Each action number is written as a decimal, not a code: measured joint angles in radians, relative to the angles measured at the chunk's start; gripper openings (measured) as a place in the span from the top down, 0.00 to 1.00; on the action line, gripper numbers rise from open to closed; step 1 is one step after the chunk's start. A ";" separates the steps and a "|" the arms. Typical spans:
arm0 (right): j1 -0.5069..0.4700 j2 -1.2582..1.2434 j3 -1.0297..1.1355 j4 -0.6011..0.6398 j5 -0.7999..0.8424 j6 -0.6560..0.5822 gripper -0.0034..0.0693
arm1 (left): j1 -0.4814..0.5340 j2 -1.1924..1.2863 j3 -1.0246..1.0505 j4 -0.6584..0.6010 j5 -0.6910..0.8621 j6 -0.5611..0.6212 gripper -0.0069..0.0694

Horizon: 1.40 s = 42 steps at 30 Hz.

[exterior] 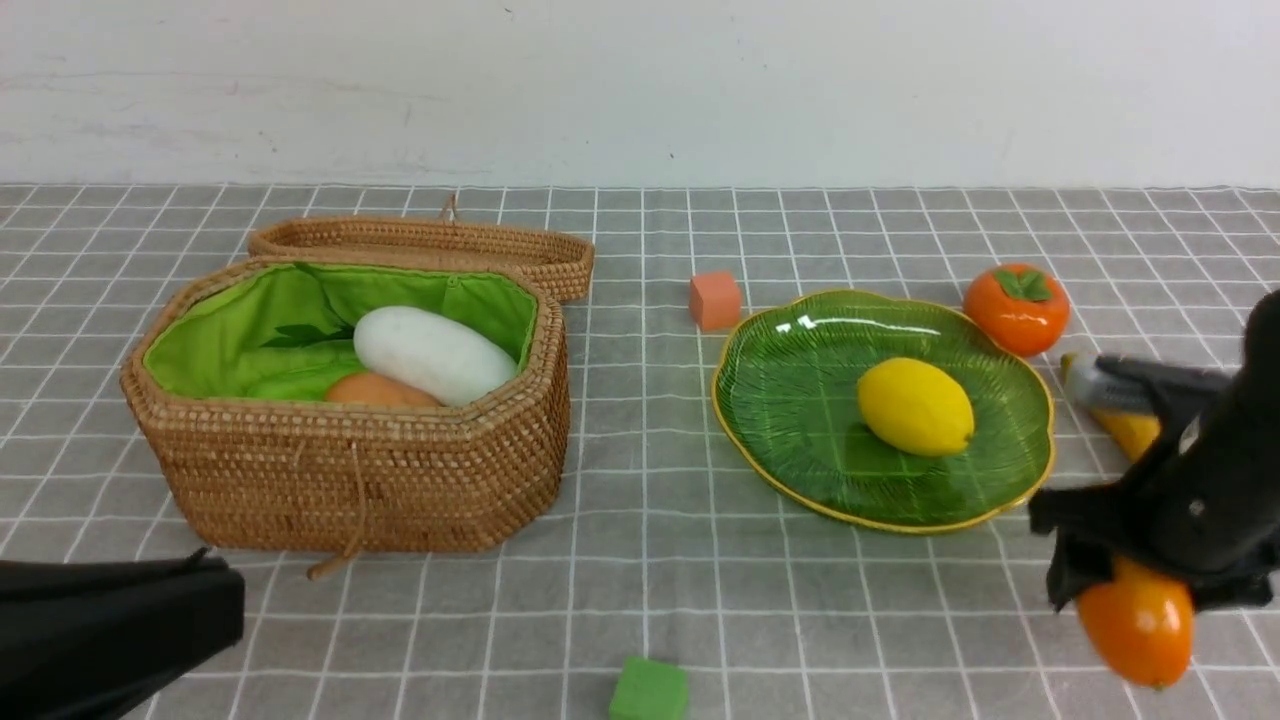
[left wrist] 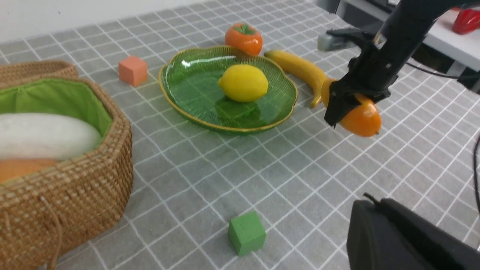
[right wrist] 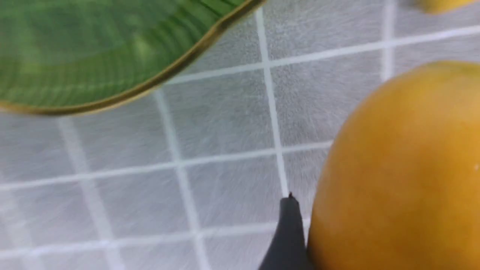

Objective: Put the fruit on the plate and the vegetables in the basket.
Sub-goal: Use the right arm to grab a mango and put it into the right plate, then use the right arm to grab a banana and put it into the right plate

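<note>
The orange mango (exterior: 1138, 622) is between the fingers of my right gripper (exterior: 1128, 598), which is shut on it near the table's front right, just off the plate's (exterior: 780, 400) near rim. One dark finger (right wrist: 288, 232) presses against the mango's side; the other is hidden. A yellow lemon (exterior: 915, 407) lies on the green plate. The persimmon (exterior: 1015, 308) and banana (left wrist: 300, 67) rest on the cloth beside the plate's far-right rim. The wicker basket (exterior: 350, 480) holds the white radish (exterior: 433, 355), potato (exterior: 380, 390) and leaf sprig (exterior: 295, 335). My left gripper (left wrist: 369, 204) is shut and empty, raised at front left.
The basket's lid (exterior: 420, 245) lies open behind it. An orange cube (exterior: 715, 300) sits left of the plate's far rim. A green cube (exterior: 650, 692) sits at the table's front edge. A white wall backs the grey checked cloth.
</note>
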 joint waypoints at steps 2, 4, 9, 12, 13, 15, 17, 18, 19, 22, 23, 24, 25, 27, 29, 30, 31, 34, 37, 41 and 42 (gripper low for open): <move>0.006 -0.047 -0.050 0.016 0.024 -0.015 0.23 | 0.000 0.000 0.000 0.000 -0.014 0.000 0.93; 0.036 -0.076 -0.145 0.069 0.013 -0.099 0.23 | 0.000 0.000 0.000 0.000 -0.036 0.000 0.93; 0.126 0.028 -0.331 0.257 -0.045 -0.371 0.23 | 0.000 0.011 0.000 0.000 -0.069 0.000 0.93; 0.158 0.166 -0.427 0.301 -0.067 -0.467 0.23 | 0.000 0.021 0.000 0.000 -0.071 0.000 0.93; 0.159 0.175 -0.437 0.301 -0.069 -0.470 0.23 | 0.000 0.023 0.000 0.000 -0.071 0.000 0.93; 0.160 0.280 -0.486 0.308 -0.092 -0.492 0.23 | 0.000 0.023 0.000 0.000 -0.072 0.000 0.93; 0.159 0.360 -0.527 0.307 -0.096 -0.494 0.23 | 0.000 0.023 0.000 0.000 -0.075 0.000 0.93; 0.159 0.379 -0.539 0.307 -0.097 -0.494 0.23 | 0.000 0.023 0.000 0.000 -0.077 0.000 0.93; 0.159 0.401 -0.553 0.307 -0.097 -0.494 0.23 | 0.000 0.023 0.000 0.000 -0.078 0.000 0.93; 0.162 0.447 -0.589 0.307 -0.103 -0.495 0.23 | 0.000 0.023 0.000 0.000 -0.079 -0.008 0.93; 0.162 0.447 -0.592 0.304 -0.107 -0.496 0.23 | 0.000 0.023 0.000 0.000 -0.079 -0.009 0.93; 0.163 0.447 -0.595 0.299 -0.113 -0.497 0.23 | 0.000 0.023 0.000 -0.001 -0.079 -0.011 0.93; 0.163 0.447 -0.596 0.295 -0.117 -0.497 0.23 | 0.000 0.023 0.000 -0.001 -0.079 -0.011 0.93; 0.163 0.447 -0.598 0.284 -0.117 -0.498 0.23 | 0.000 0.023 0.000 -0.001 -0.079 -0.012 0.93; 0.163 0.447 -0.598 0.277 -0.113 -0.498 0.15 | 0.000 0.023 0.000 -0.001 -0.079 -0.012 0.93; 0.163 0.447 -0.598 0.275 -0.111 -0.498 0.11 | 0.000 0.023 0.000 -0.001 -0.079 -0.012 0.93; 0.163 0.447 -0.598 0.275 -0.112 -0.498 0.10 | 0.000 0.023 0.000 -0.001 -0.079 -0.012 0.93; 0.163 0.427 -0.598 0.268 -0.089 -0.498 0.02 | 0.000 0.023 0.000 -0.003 -0.079 -0.012 0.93; 0.160 0.392 -0.601 0.258 -0.060 -0.495 0.04 | 0.000 0.023 0.000 -0.005 -0.079 -0.012 0.93; 0.101 0.262 -0.601 0.141 0.051 -0.425 0.20 | 0.000 0.023 0.000 -0.007 -0.079 -0.012 0.93; 0.096 0.256 -0.600 0.141 0.057 -0.418 0.20 | 0.000 0.023 0.000 -0.007 -0.079 -0.012 0.93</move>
